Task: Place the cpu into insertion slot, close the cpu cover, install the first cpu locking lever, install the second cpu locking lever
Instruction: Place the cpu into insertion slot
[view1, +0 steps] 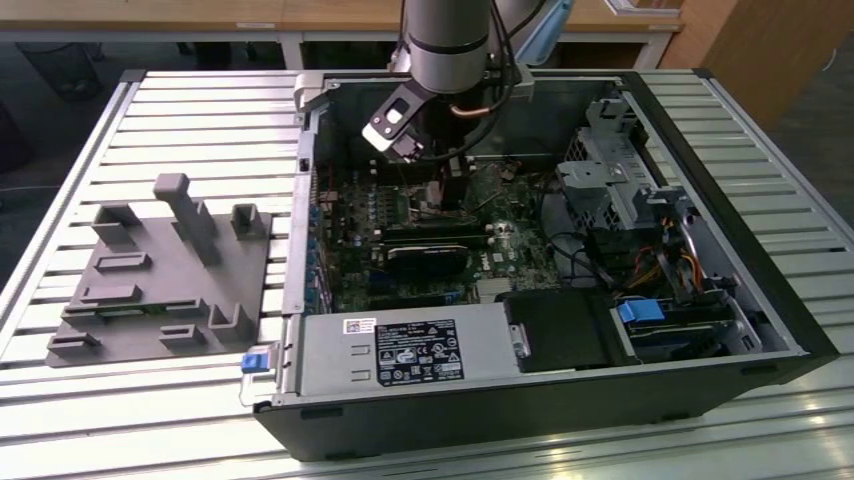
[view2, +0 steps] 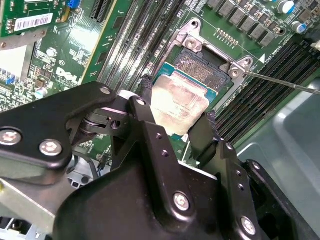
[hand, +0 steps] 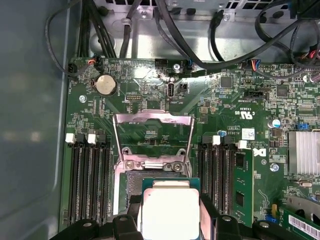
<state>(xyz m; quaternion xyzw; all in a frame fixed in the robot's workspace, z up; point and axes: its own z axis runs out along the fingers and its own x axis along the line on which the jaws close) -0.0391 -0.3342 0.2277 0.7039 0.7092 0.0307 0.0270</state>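
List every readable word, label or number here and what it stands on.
White label on the power supply: print too small to read.
Barcode sticker on a green card: characters too small to read.
White sticker on the motherboard: too small to read.
The cpu in the tool: no readable marking.
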